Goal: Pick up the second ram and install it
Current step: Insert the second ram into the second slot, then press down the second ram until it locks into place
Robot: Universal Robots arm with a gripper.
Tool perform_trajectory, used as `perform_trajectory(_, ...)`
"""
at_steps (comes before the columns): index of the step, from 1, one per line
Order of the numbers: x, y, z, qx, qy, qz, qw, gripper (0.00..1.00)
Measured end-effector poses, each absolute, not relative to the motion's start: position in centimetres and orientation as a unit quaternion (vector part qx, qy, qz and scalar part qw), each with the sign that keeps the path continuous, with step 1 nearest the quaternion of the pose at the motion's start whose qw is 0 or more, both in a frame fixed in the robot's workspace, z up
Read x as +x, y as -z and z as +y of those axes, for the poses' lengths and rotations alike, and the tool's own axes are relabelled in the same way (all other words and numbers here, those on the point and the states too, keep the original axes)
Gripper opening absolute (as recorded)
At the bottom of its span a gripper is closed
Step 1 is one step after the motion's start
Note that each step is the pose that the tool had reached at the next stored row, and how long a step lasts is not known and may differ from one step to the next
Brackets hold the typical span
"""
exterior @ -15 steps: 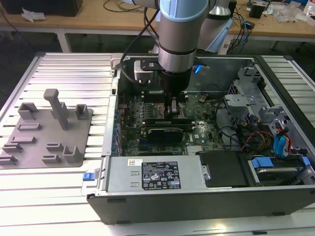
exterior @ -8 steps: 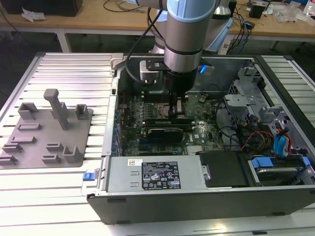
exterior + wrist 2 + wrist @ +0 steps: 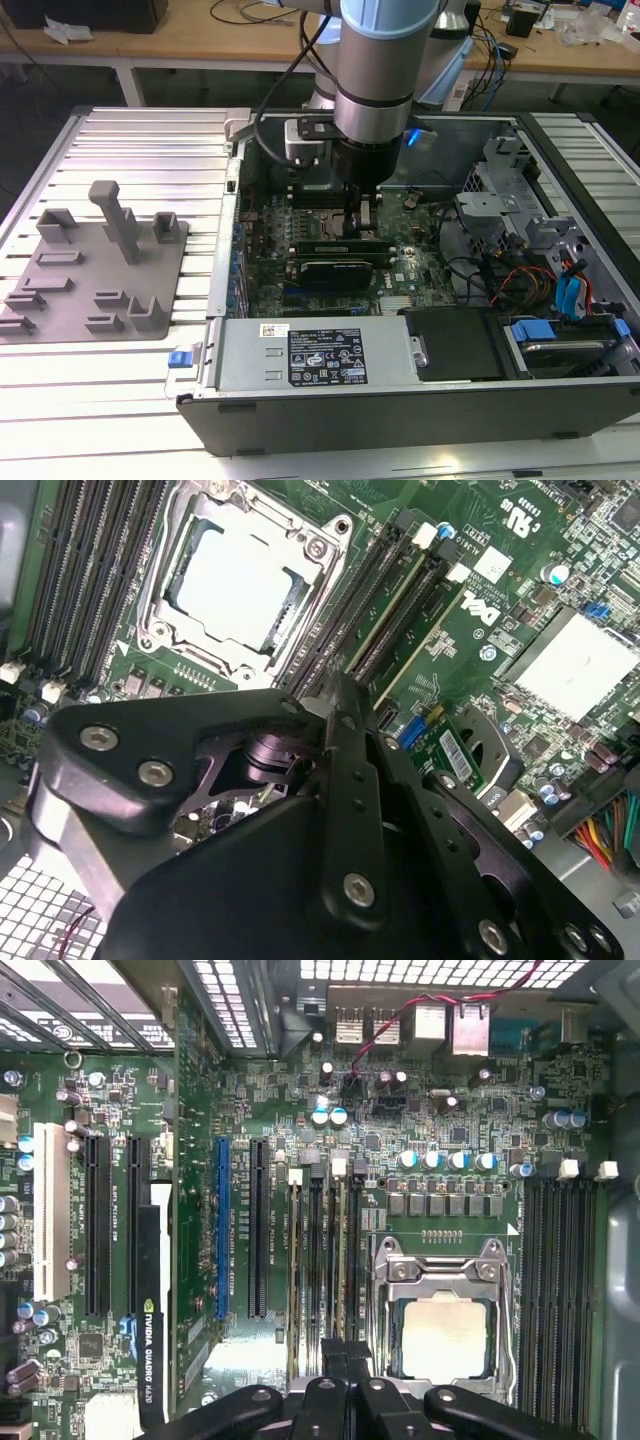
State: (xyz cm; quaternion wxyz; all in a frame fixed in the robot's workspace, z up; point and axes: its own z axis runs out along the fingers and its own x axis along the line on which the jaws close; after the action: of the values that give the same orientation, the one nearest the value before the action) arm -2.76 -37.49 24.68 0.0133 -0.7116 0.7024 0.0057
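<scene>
My gripper (image 3: 362, 222) reaches down into the open computer case (image 3: 400, 415), over the memory slots beside the processor socket (image 3: 325, 235). In both wrist views the black fingers (image 3: 350, 780) come together at the gripper tip (image 3: 335, 685) (image 3: 345, 1352). The second ram (image 3: 395, 610) (image 3: 345, 1260) shows edge-on as a thin pale strip. It stands in a slot and runs straight into the fingertips, which are shut on its near end. The processor socket (image 3: 240, 580) (image 3: 440, 1335) lies right beside that row of slots.
A grey fixture tray (image 3: 90, 260) with posts lies on the slatted table at the exterior view's left. In the case, a black expansion card (image 3: 335, 270), a power supply (image 3: 310, 355), drive bays and cables (image 3: 540, 280) crowd the gripper. More memory slots (image 3: 560, 1290) flank the socket's other side.
</scene>
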Motion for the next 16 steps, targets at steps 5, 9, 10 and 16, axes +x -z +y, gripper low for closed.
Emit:
perform_trajectory(5, -2.76, -24.78, -37.5, -0.712, -0.006, 0.702, 0.013, 0.08)
perform_trajectory(9, -2.76, -24.82, -37.5, -0.712, -0.006, 0.702, 0.013, 0.08)
perform_trajectory(10, -2.76, -24.83, -37.5, -0.712, -0.006, 0.702, 0.013, 0.08)
perform_trajectory(16, -2.52, -24.88, -37.5, -0.712, -0.006, 0.702, 0.013, 0.08)
